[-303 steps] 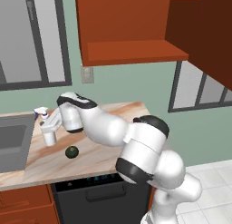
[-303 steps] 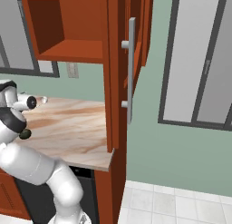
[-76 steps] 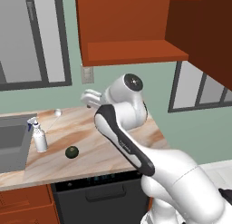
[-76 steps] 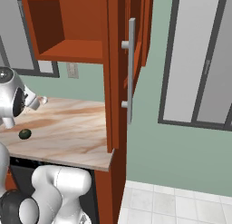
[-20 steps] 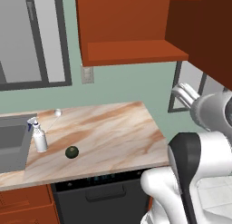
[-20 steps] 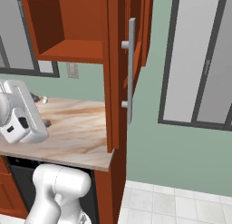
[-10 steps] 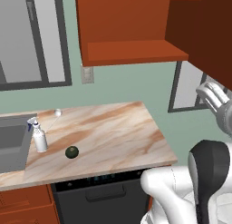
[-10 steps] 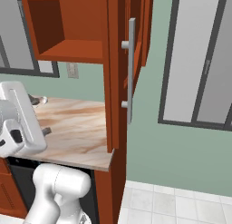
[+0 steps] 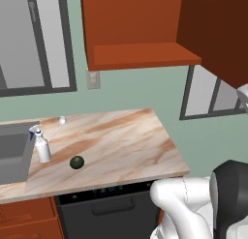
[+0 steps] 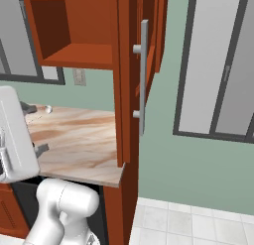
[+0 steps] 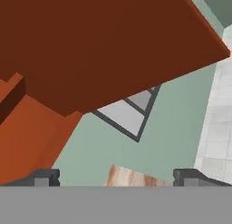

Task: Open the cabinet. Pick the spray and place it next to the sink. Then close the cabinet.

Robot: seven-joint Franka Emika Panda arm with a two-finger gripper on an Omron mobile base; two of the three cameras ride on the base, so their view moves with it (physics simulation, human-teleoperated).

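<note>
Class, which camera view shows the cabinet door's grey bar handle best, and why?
The right base view: the handle runs upright along the open cabinet door, seen whole from the edge. The left base view catches the door's plain inner face; the hand view shows a broad red-brown door panel.

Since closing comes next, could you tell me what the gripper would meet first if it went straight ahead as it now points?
Probably the open cabinet door, whose dark inner face lies ahead of the open gripper; depth is unclear.

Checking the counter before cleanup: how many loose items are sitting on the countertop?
3: the spray bottle beside the sink, a dark green ball just right of it, and a small white thing near the wall. The arm may hide others.
</note>
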